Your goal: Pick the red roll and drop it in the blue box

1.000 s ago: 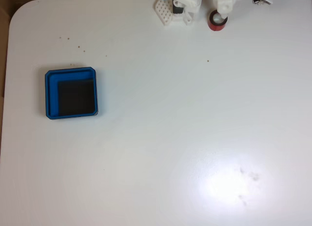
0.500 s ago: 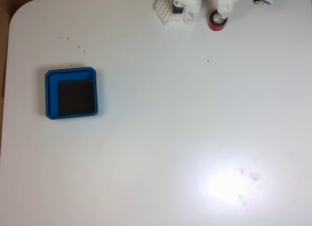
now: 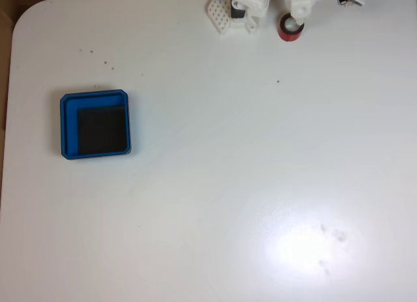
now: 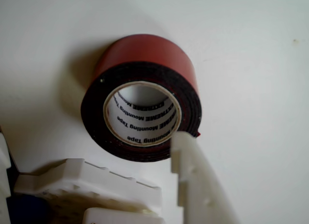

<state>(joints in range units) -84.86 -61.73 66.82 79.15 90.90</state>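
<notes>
At left in the fixed view we log the blue box (image 3: pixel 95 124), empty, black-floored. Far right, the red roll (image 3: pixel 290 27) sits unmoved since a second ago, so pickup remains pending: red outside, dark rim, white printed core. The gripper (image 4: pixel 164 175) stands open beside it, holding nothing.

The table (image 3: pixel 228 152) is smooth, glossy white; the red roll (image 4: pixel 145 60) looks matt with a printed paper core; the gripper (image 4: pixel 164 185) is white matt plastic.
</notes>
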